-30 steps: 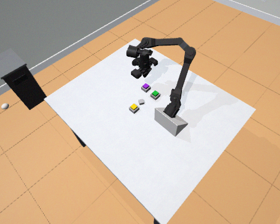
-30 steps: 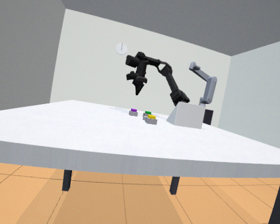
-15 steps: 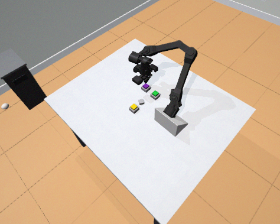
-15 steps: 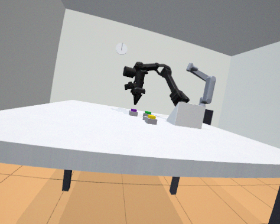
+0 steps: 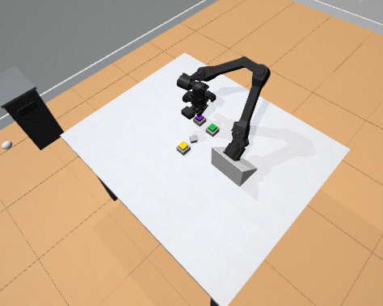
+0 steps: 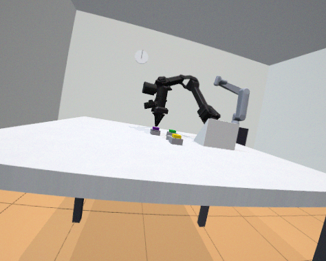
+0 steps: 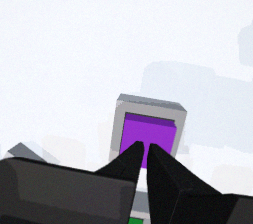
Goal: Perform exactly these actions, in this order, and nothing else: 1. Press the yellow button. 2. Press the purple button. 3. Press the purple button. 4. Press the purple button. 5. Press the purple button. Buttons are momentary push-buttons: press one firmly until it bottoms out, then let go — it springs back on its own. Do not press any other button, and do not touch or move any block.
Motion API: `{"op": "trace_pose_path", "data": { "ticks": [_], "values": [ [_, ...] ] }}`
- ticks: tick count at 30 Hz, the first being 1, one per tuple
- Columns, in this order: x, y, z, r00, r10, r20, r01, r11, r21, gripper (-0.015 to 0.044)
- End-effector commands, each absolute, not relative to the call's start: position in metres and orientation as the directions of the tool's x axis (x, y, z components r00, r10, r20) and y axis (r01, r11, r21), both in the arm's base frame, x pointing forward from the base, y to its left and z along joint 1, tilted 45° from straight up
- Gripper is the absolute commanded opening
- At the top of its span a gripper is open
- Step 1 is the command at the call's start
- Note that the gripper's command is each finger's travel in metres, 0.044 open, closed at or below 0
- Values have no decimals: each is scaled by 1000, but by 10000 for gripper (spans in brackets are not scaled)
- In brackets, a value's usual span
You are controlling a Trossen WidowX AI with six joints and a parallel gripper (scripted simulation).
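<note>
The purple button point(image 5: 199, 118) point(image 6: 155, 128) point(image 7: 149, 133) sits on a grey base at the far end of the button group. My gripper point(image 5: 197, 113) point(image 6: 157, 124) point(image 7: 144, 149) is shut and empty, pointing straight down with its fingertips at the purple cap; I cannot tell whether they touch it. The yellow button point(image 5: 183, 145) point(image 6: 176, 136) stands nearer the front, apart from the gripper. The green button point(image 5: 212, 128) point(image 6: 172, 131) stands beside the purple one; a sliver of it shows in the wrist view point(image 7: 135, 220).
A small grey block point(image 5: 194, 138) point(image 7: 21, 150) lies between the yellow and purple buttons. The arm's grey base point(image 5: 231, 166) point(image 6: 219, 133) stands to the right of the buttons. A black cabinet point(image 5: 27, 111) stands on the floor beyond the table.
</note>
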State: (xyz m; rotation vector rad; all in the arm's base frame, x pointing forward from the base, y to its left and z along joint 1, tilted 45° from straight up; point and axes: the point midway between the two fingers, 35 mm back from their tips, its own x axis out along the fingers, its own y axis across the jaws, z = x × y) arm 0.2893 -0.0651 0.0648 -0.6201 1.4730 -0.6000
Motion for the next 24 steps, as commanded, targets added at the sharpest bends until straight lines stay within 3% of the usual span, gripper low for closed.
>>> {"op": "trace_pose_path", "data": {
  "ticks": [1,24],
  "values": [
    [289,-71,60,12,-709,-705,-12,705,-709,20],
    [288,-76,56,12,-709,-705,-12,705,-709,20]
  ]
}}
